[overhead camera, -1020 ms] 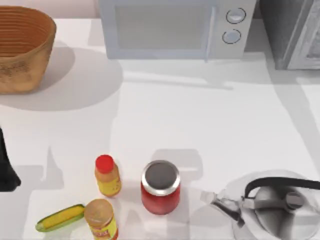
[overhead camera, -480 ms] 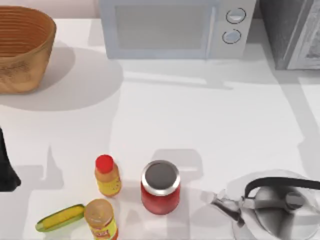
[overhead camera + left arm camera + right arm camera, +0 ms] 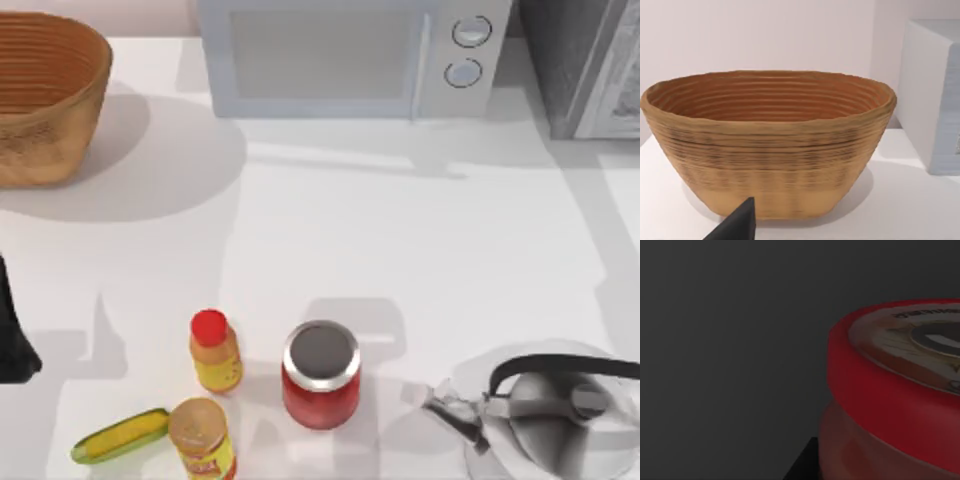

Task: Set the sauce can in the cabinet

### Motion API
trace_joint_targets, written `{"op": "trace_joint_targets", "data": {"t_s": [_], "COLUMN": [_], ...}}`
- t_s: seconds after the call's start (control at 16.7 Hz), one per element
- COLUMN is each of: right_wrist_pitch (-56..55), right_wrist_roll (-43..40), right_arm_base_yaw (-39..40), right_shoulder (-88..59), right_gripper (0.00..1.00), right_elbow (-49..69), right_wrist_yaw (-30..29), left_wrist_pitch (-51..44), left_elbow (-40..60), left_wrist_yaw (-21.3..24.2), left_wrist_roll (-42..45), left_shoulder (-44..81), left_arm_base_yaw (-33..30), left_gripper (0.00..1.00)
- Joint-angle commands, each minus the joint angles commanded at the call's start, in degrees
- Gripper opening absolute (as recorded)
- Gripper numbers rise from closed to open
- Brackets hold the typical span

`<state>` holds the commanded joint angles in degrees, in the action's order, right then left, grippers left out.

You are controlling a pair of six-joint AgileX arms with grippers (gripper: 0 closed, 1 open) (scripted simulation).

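Right wrist view puts the sauce can (image 3: 900, 390) close before a dark cabinet (image 3: 730, 340) face; I cannot tell my gripper's state, so the can may tip at release.

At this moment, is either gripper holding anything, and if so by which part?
It cannot be told. The sauce can sits very close to the right wrist camera against a dark grey surface, but only one jaw tip shows against it. The left arm is parked at the table's left edge.

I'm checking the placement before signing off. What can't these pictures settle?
- Sauce can: right wrist view, cut off by the edge; what it rests on is unseen.
- Cabinet: top view, cropped at the corner; inside hidden.
- Left arm: top view, cropped at the left edge.
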<state>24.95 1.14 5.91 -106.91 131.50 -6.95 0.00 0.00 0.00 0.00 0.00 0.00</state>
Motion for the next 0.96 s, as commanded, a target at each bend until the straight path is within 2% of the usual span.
{"op": "trace_joint_targets", "data": {"t_s": [0.6, 0.96], "right_wrist_pitch": [0.0, 0.0], "right_wrist_roll": [0.0, 0.0], "right_arm_base_yaw": [0.0, 0.0], "right_shoulder": [0.0, 0.0], "right_gripper": [0.98, 1.0], "right_elbow": [0.0, 0.0], "right_wrist_yaw": [0.0, 0.0], "left_wrist_pitch": [0.0, 0.0], "left_elbow": [0.0, 0.0], "left_wrist_yaw": [0.0, 0.0], "left_wrist_roll": [0.0, 0.0], "left_shoulder": [0.0, 0.0], "left_arm_base_yaw": [0.0, 0.0], "left_gripper": [1.0, 1.0]}}
